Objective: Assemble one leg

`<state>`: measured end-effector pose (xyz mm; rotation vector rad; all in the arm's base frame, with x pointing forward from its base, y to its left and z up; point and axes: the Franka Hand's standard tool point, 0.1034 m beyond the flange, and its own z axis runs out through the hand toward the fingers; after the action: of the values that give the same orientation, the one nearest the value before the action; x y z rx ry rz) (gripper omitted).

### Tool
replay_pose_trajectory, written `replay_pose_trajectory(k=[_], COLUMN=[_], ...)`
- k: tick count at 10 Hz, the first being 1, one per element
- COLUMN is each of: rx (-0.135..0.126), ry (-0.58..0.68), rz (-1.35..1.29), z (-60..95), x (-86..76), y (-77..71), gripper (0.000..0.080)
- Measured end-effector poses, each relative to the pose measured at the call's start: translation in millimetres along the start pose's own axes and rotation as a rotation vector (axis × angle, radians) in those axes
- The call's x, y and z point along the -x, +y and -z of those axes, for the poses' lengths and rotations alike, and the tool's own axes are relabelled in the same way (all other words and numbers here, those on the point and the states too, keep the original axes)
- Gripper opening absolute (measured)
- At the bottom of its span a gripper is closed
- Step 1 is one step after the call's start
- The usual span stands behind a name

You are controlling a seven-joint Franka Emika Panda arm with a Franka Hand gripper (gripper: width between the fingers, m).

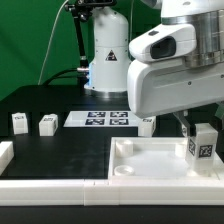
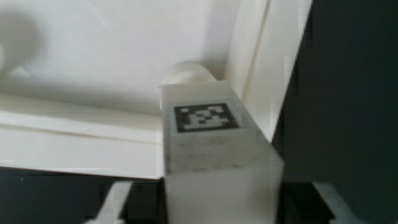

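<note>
My gripper [image 1: 200, 128] is shut on a white leg [image 1: 202, 146] with a black-and-white tag and holds it upright at the near right corner of the white tabletop [image 1: 150, 160]. In the wrist view the leg [image 2: 217, 140] fills the middle between my fingers [image 2: 116, 198], with its far end against the tabletop's raised rim [image 2: 249, 60]. I cannot tell whether the leg's end sits in a socket. Two more legs [image 1: 18, 122] [image 1: 46, 125] stand at the exterior view's left. Another leg [image 1: 146, 125] lies behind the tabletop.
The marker board [image 1: 105, 119] lies at the back middle. A white block [image 1: 5, 153] sits at the exterior view's left edge. A white rail [image 1: 50, 187] runs along the front. The arm's base [image 1: 105, 60] stands behind the marker board.
</note>
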<state>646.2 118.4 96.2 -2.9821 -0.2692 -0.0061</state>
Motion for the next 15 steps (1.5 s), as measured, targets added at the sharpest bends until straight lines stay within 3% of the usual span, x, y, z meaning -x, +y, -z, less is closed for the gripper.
replay_pose_trajectory(k=[2,13,15], rx=[-0.003,0.034,0.031], ry=[-0.001,0.048,0.050], rz=[-0.082,-1.153,-1.292], z=[-0.3,-1.0,-1.1], x=[0.8,1.0,1.1], y=[-1.5,2.0,1.7], gripper=[0.0291,0.0294,0.0294])
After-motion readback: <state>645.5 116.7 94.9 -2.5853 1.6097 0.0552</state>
